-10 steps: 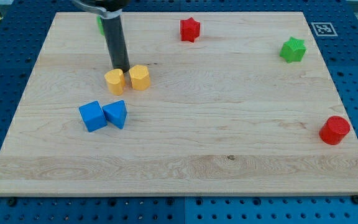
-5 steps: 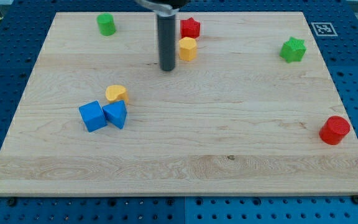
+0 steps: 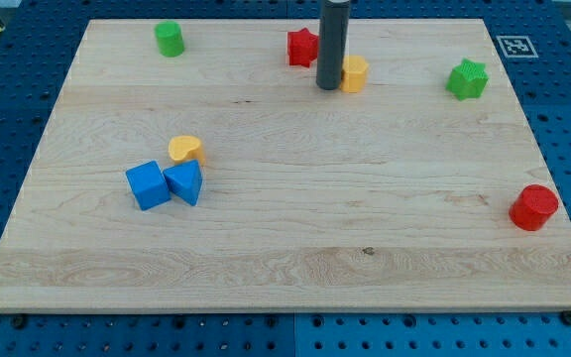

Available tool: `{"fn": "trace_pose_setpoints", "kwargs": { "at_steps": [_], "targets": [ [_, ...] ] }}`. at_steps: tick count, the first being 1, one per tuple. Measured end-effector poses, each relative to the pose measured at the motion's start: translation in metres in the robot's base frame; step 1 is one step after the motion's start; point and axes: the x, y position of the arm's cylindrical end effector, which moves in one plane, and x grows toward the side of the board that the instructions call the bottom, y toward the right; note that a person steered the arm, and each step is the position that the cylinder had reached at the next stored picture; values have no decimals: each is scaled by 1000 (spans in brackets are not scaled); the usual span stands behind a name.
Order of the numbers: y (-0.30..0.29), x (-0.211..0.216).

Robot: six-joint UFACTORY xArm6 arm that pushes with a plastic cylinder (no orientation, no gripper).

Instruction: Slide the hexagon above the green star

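My tip (image 3: 330, 87) touches the yellow hexagon block (image 3: 354, 73) from nine o'clock; the green star block (image 3: 467, 79) sits well apart at its three o'clock; no jaws on this rod

A red star (image 3: 301, 47), green cylinder (image 3: 170, 39), red cylinder (image 3: 534, 207), yellow heart (image 3: 184, 149) and two touching blue blocks (image 3: 166, 183) (cube and triangle) sit on the wooden board (image 3: 285, 258).

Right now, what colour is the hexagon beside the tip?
Yellow hexagon, clearest in the camera view.
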Motion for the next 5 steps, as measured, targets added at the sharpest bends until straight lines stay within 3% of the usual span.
{"fn": "trace_pose_setpoints", "kwargs": {
  "at_steps": [1,3,5],
  "targets": [
    [-1,9],
    [46,-37],
    [48,-32]
  ]
}}
